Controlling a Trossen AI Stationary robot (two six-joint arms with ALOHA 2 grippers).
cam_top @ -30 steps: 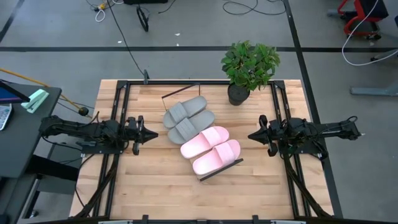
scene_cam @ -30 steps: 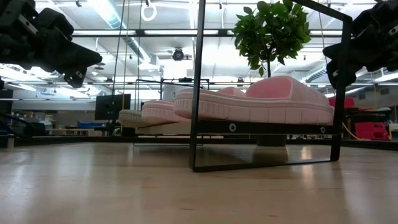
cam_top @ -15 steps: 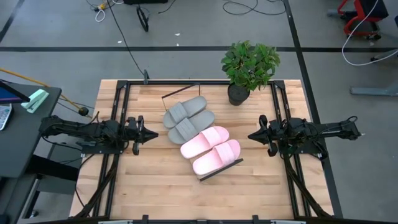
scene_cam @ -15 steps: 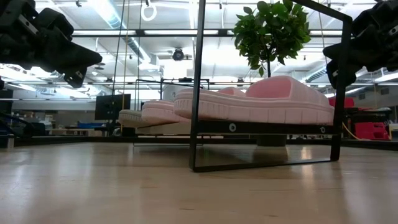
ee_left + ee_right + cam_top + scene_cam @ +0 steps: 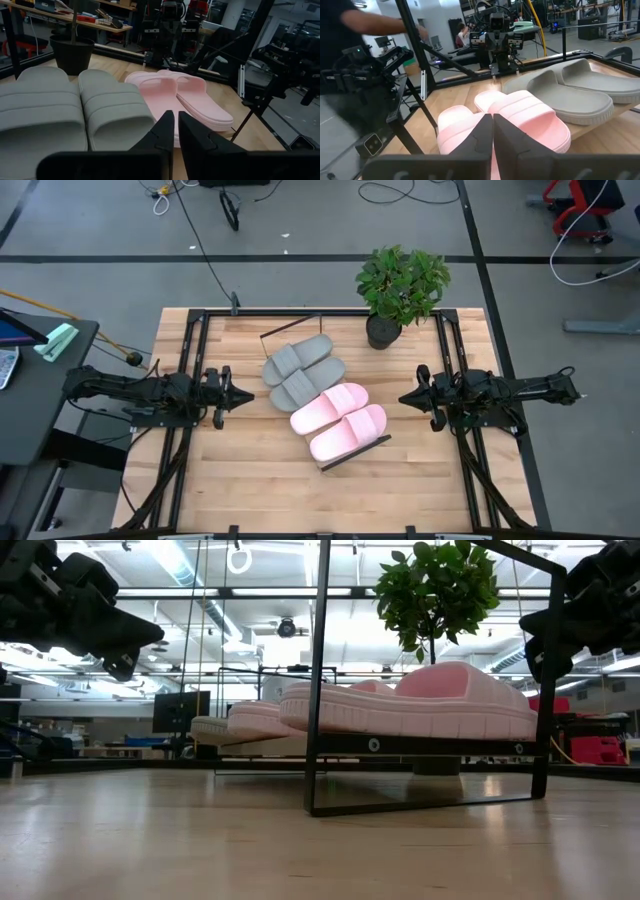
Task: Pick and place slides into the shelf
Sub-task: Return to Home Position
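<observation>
Tabletop (image 5: 250,480): 4 slides (image 5: 330,405) on shelf (image 5: 440,745); left pincer (image 5: 245,395), right pincer (image 5: 405,398) closed.

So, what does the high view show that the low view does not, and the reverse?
Only the high view: the grey floor with loose cables. Only the low view: bright ceiling lights and the ribbed sole edge of a pale pink slide sandal. Both: the pink slides on the light-wood shelf, the green leafy plant, the left gripper and right gripper.
</observation>
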